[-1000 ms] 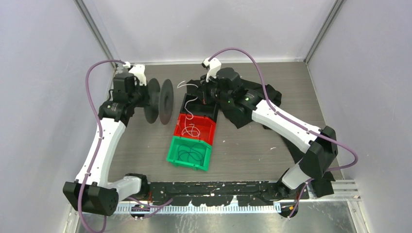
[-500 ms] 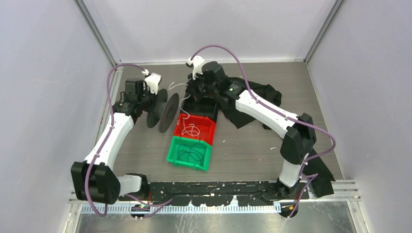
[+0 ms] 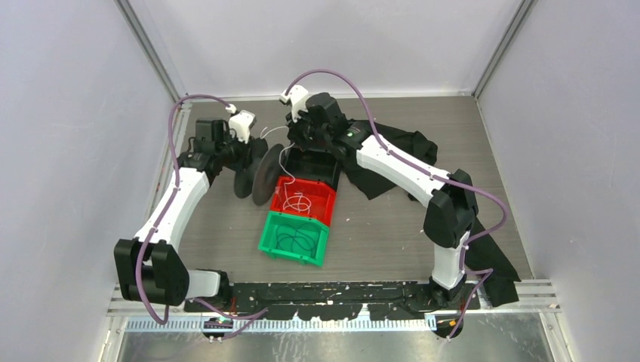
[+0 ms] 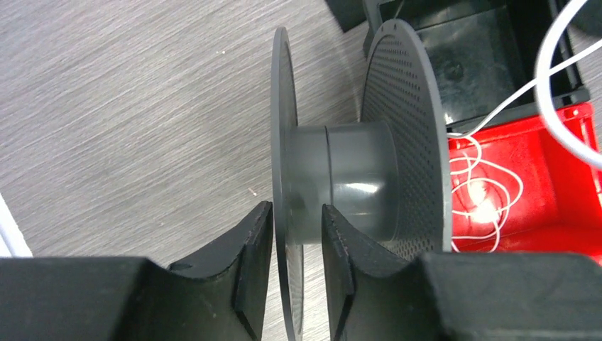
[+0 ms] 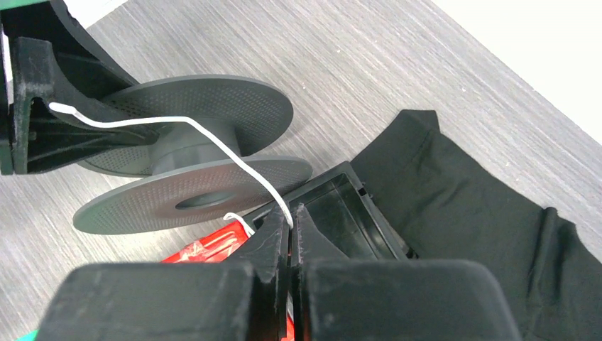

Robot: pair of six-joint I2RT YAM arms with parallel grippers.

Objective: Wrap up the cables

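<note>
We count one spool [image 4: 355, 177], one white cable [image 5: 213, 138] and three bins: black bin [image 4: 475, 64], red bin [image 4: 561, 142], green bin [image 3: 290, 254]. Our right gripper [image 5: 289, 217] pinches the white cable, which crosses the spool and loops into the red bin. Left gripper [image 4: 296, 212] sits narrowly parted around one flange.

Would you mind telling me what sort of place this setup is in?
Probably a lab robot test booth: plain walls enclose a table, left arm and right arm bolted at its near edge, coloured bins between them.
</note>
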